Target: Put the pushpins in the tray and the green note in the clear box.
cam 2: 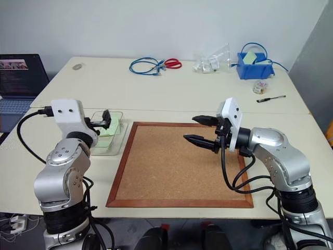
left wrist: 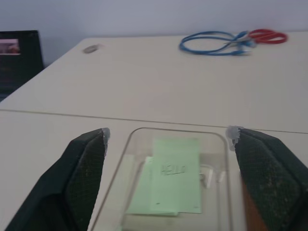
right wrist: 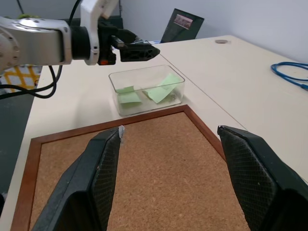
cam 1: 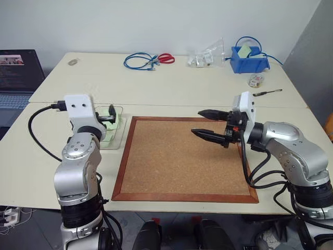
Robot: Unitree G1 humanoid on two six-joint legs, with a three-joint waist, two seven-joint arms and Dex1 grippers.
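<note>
Green notes lie in the clear box (left wrist: 139,144) below the released left tool (left wrist: 168,144).

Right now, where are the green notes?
The green notes lie inside the clear box, on the robot's left beside the corkboard, below the open left gripper.

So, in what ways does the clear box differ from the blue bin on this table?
The clear box is transparent and shallow, while the blue bin is opaque and has taller walls. The clear box sits near the robot, beside the corkboard, under the left gripper; the blue bin stands at the far side of the table, with a blue cable at it. The clear box holds pale green notes; the blue bin holds a pale green thing I cannot identify.
</note>
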